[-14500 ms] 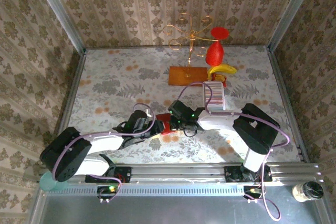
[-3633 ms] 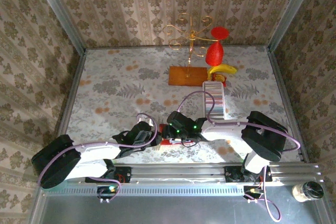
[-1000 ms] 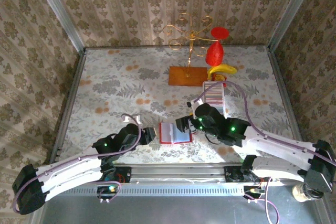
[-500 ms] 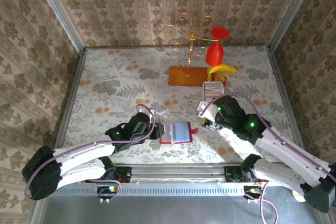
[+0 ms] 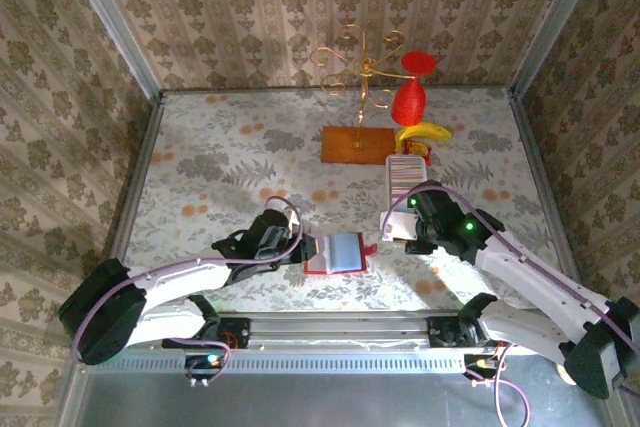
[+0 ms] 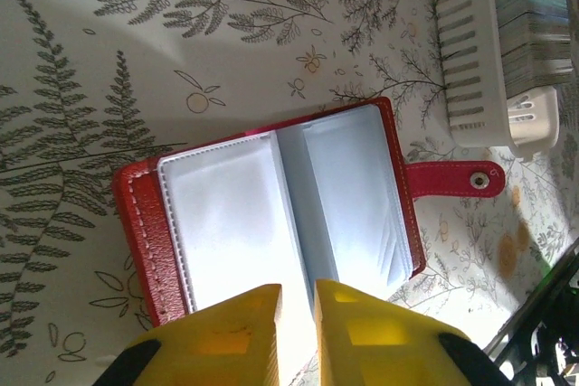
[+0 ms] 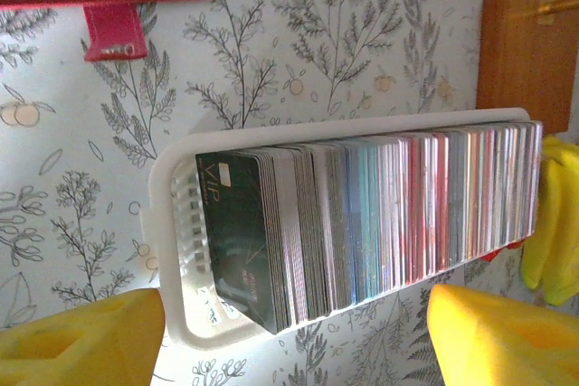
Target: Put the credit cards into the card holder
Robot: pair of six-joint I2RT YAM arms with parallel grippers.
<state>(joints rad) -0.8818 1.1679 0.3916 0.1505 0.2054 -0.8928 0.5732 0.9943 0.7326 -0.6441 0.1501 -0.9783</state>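
- Top external: the card holder (image 5: 338, 252) lies open on the surface (image 5: 220, 167). The credit cards (image 5: 405, 175) stand at its 1 o'clock.
- Left wrist: the left tool (image 6: 297, 314) is nearly shut and seems to pinch the holder's 6 o'clock edge.
- Right wrist: the right tool (image 7: 294, 323) is spread wide and empty above the cards. The step is fetching a card, so next it should pinch one.

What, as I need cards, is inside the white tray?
Many credit cards stand on edge in the white tray, a dark card at one end; the floor beneath is covered.
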